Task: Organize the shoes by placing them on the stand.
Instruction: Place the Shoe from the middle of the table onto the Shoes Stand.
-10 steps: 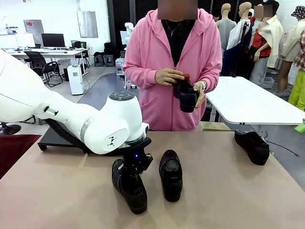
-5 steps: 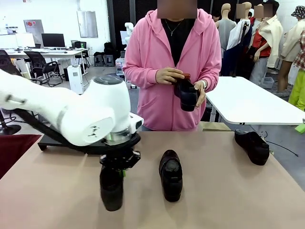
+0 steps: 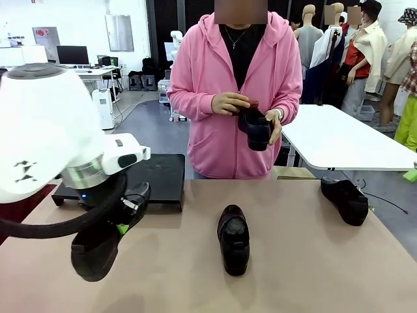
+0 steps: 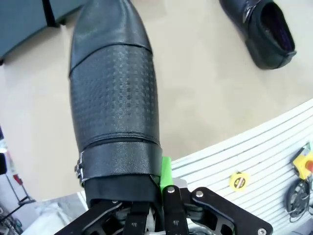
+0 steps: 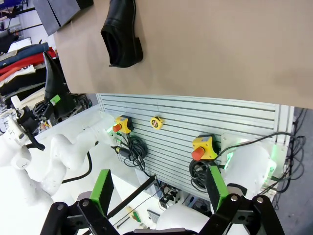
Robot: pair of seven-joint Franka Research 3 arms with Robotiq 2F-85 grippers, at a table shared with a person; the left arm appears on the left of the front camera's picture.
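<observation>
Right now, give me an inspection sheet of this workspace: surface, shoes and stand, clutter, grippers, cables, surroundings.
Surface: tan table, two shoes lying on it.
Job's things: held shoe tilted, toe up; middle shoe and right-edge shoe on the table; fourth shoe in the person's hands; stand far left, visible part bare.
Clutter: nothing seen.
Grippers: left gripper shut on held shoe; right gripper open, holding nothing.
Cables: black cable along left arm; coiled cables below the table's near edge.
Surroundings: white table, office desks.

no text, label or number is legible anywhere.
</observation>
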